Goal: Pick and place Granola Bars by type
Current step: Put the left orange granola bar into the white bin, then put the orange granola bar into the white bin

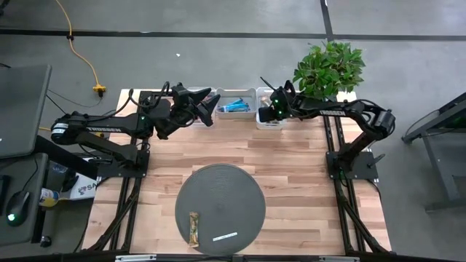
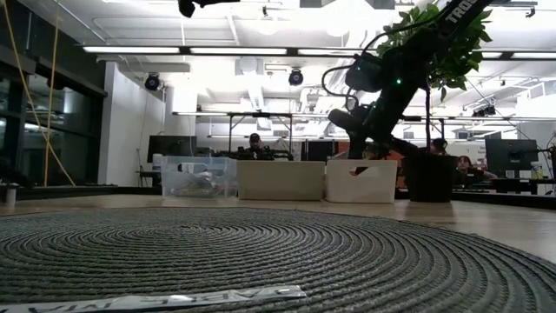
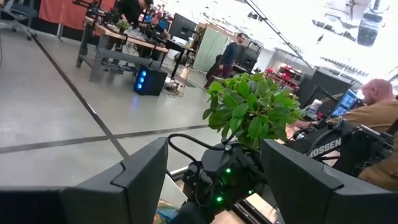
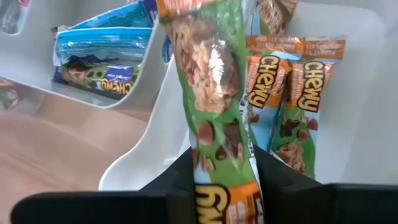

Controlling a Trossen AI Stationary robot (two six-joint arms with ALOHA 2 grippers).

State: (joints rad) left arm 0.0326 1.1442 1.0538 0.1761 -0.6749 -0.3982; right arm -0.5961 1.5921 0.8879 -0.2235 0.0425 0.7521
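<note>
My right gripper (image 4: 225,171) hung over the rightmost white bin (image 1: 268,118) at the far edge of the table, with a brown-orange-green bar (image 4: 217,99) standing lengthwise between my fingers — they sat close against its wrapper on both sides, so I counted it as gripped, though only lightly by the look of it. Right under the gripper, inside that bin, two bars of the same kind (image 4: 292,99) lay side by side, which told me this was the right place for the one I held. The middle bin (image 1: 236,104), just beside it, held the blue bars (image 4: 102,46), apart from mine. I judged the step in hand to be the drop — the bar had reached its bin and needed only letting go. The next move called for spreading my fingers wider so the wrapper slid free and fell among its fellows, then lifting straight up clear of the bin wall. My left gripper (image 1: 206,109) waited near the leftmost bin (image 1: 196,120), its fingers spread wide and empty. One more bar (image 1: 194,228) of the brown sort lay on the round mat (image 1: 240,189), well away from both grippers at the near side of the table, beside a white strip (image 1: 224,236); after the release it would want fetching, and by its colours I guessed it belonged in this same bin.
</note>
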